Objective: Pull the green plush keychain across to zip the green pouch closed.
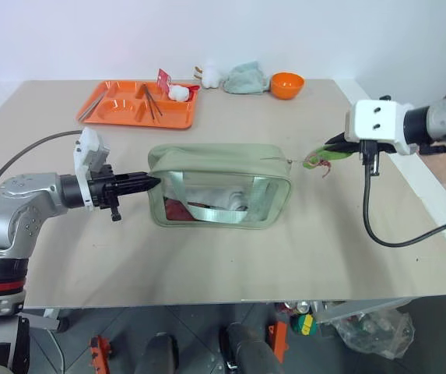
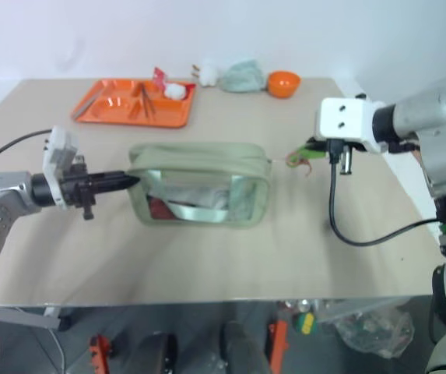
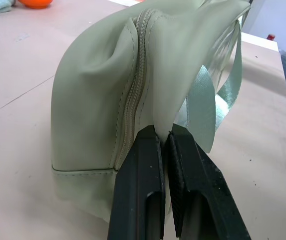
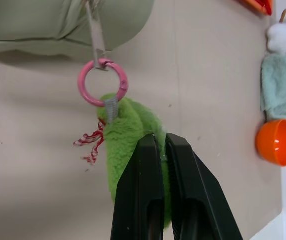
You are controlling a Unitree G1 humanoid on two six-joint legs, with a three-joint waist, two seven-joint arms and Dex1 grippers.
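Right wrist view is showing the right end effector (image 4: 160, 145) clamping the green plush keychain (image 4: 128, 145), its black fingers hiding the charm's middle. Left end effector (image 3: 163, 140) is pinching the green pouch (image 1: 219, 183) on the table (image 1: 207, 265).

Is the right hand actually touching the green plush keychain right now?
Touching. In the right wrist view the right hand has its two black fingers shut on the green plush keychain, the fuzz pinched between them, its pink ring hooked to the green pouch zipper pull.
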